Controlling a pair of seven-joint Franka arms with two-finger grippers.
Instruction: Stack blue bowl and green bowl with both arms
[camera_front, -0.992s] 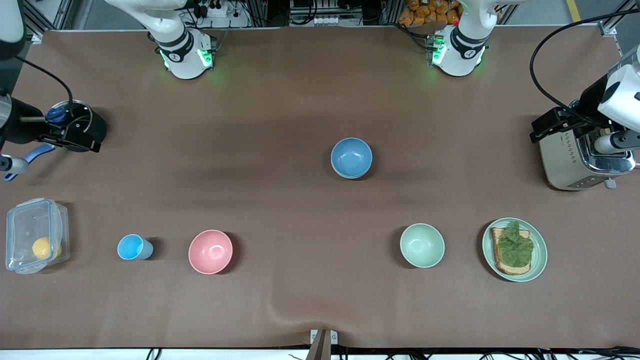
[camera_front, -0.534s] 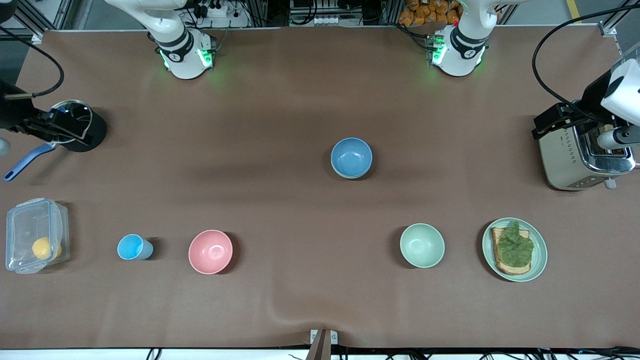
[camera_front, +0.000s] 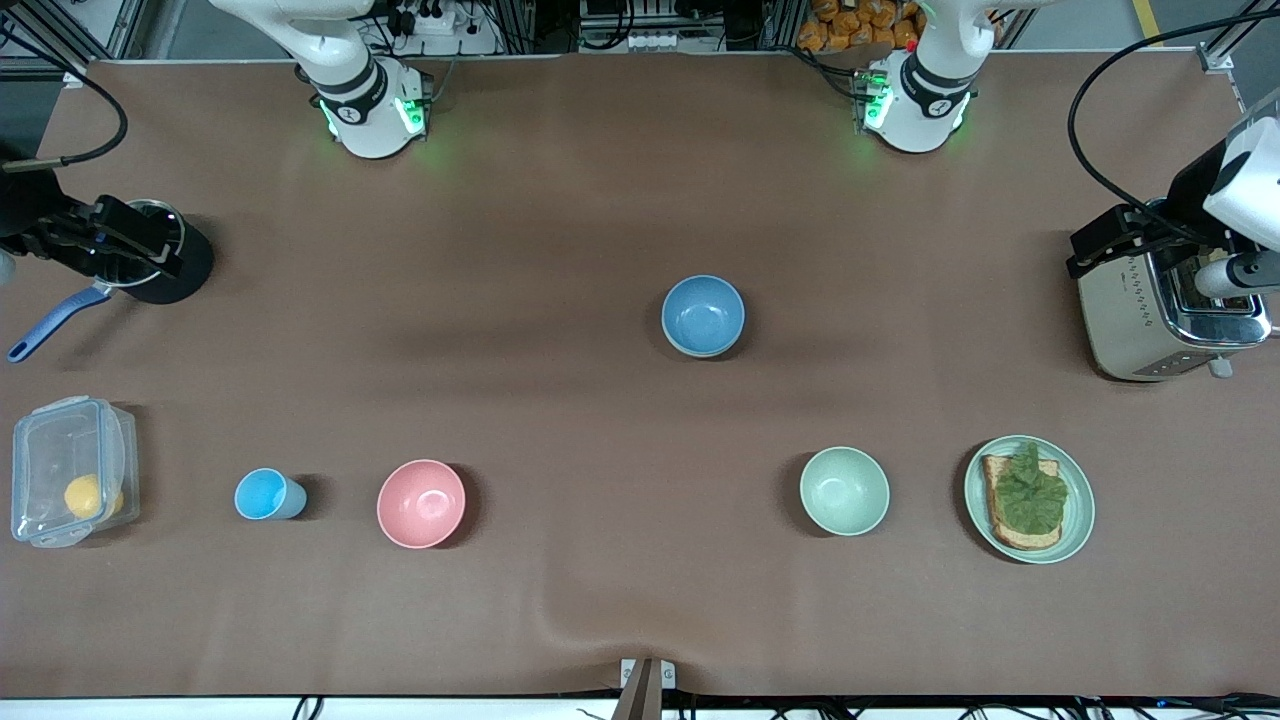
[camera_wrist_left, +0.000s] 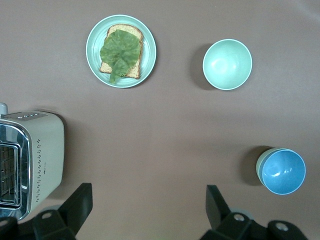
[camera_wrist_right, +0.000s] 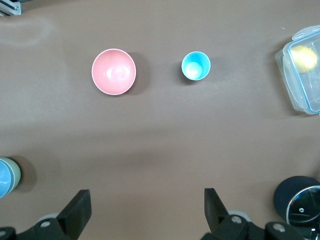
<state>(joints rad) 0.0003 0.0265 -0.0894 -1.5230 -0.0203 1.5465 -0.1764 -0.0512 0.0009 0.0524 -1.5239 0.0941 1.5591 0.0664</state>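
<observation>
- Left gripper (camera_wrist_left: 148, 205) hangs over the toaster (camera_front: 1150, 320) at the left arm's end, camera facing down, fingers wide apart, empty.
- Right gripper (camera_wrist_right: 145, 205) hangs over the black pot (camera_front: 180, 272) at the right arm's end, fingers wide apart, empty.
- Blue bowl (camera_front: 703, 314) sits mid-table, nested inside the green bowl (camera_wrist_left: 259, 169).
- Both bowls upright, mouths up; round, no long axis.
</observation>
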